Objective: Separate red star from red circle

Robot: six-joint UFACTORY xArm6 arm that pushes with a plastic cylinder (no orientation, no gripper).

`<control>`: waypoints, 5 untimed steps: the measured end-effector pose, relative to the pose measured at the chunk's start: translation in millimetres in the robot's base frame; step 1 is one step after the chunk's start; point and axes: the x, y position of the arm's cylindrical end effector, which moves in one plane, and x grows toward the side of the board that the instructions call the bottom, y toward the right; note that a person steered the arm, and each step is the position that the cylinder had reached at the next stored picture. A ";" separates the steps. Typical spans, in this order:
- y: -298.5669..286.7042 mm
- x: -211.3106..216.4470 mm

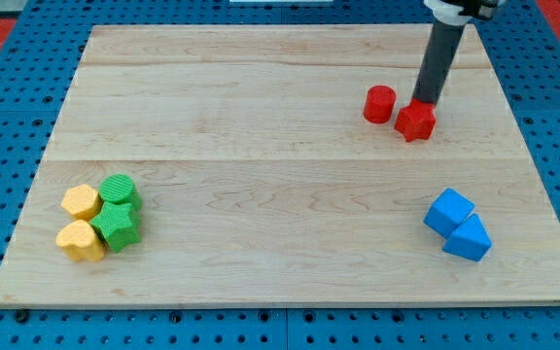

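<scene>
The red star (415, 121) lies on the wooden board at the view's upper right. The red circle (379, 104) stands just to its left and slightly higher, with a small gap between them. My tip (423, 100) is at the star's top edge, touching or nearly touching it, to the right of the circle. The dark rod rises from there to the view's top edge.
A blue cube (449, 211) and a blue triangle (469, 239) sit together at the lower right. At the lower left are a green circle (119, 190), a green star (117, 226), a yellow hexagon (81, 201) and a yellow heart (80, 240).
</scene>
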 end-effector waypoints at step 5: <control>1.2 30.8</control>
